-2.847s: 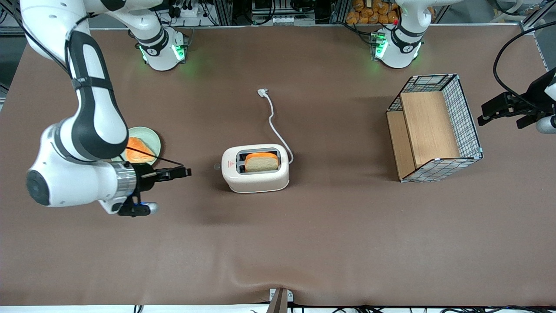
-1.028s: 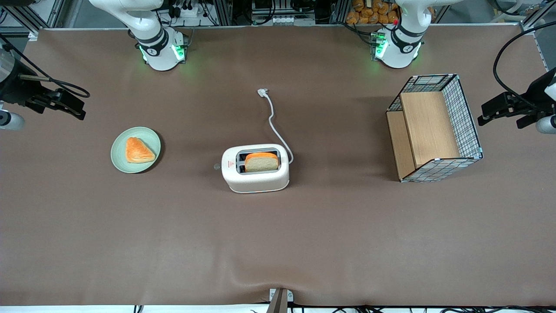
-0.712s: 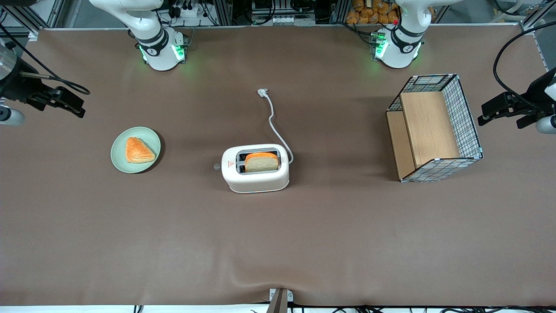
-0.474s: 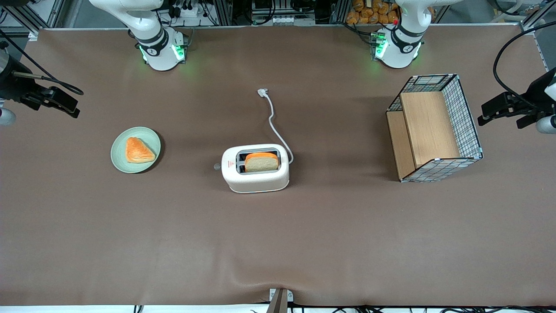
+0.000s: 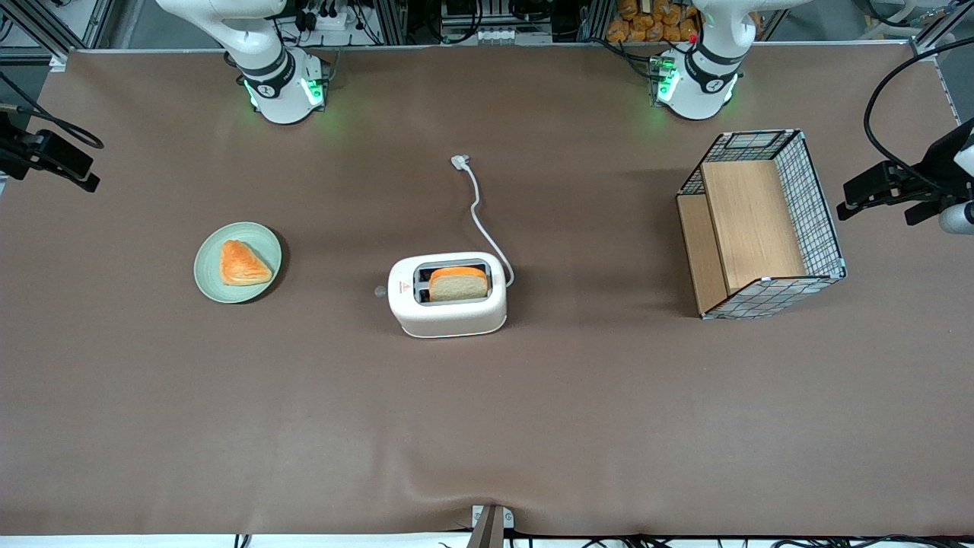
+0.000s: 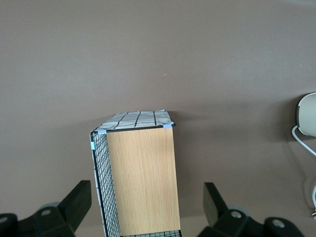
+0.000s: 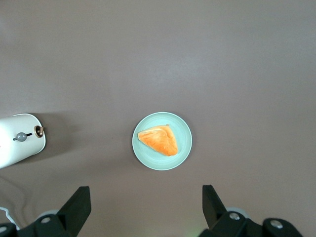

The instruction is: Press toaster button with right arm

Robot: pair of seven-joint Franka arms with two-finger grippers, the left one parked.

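One slice of bread [image 5: 458, 283] sits low in the slot of the toaster [image 5: 447, 294], a small white rounded appliance standing near the middle of a brown table [image 5: 487, 426], its white cord [image 5: 482, 217] trailing away from the front camera. The toaster button [image 5: 379, 291], a tiny grey knob, sticks out from the narrow side that faces the working arm's end of the table; in the wrist camera the same knob [image 7: 20, 137] shows against the white end face, with a small brownish dial [image 7: 39, 131] just beside it. Whether the knob is pressed down or up cannot be told from these views. The right arm's gripper [image 5: 50, 156] hangs at the very edge of the table on the working arm's end, well apart from the toaster and farther from the front camera than it. Its two black fingers [image 7: 76, 207] are spread wide with nothing between them. Looking straight down from the wrist, the camera sees a pale green plate [image 7: 184, 137] carrying a triangular orange pastry [image 7: 158, 139]; this plate lies between the gripper and the toaster. A wire-and-wood basket [image 5: 761, 224] stands toward the parked arm's end. Judging by this layout, nothing is touching the button, so either the press is finished and the arm is parked clear, or the whole approach remains to be made.
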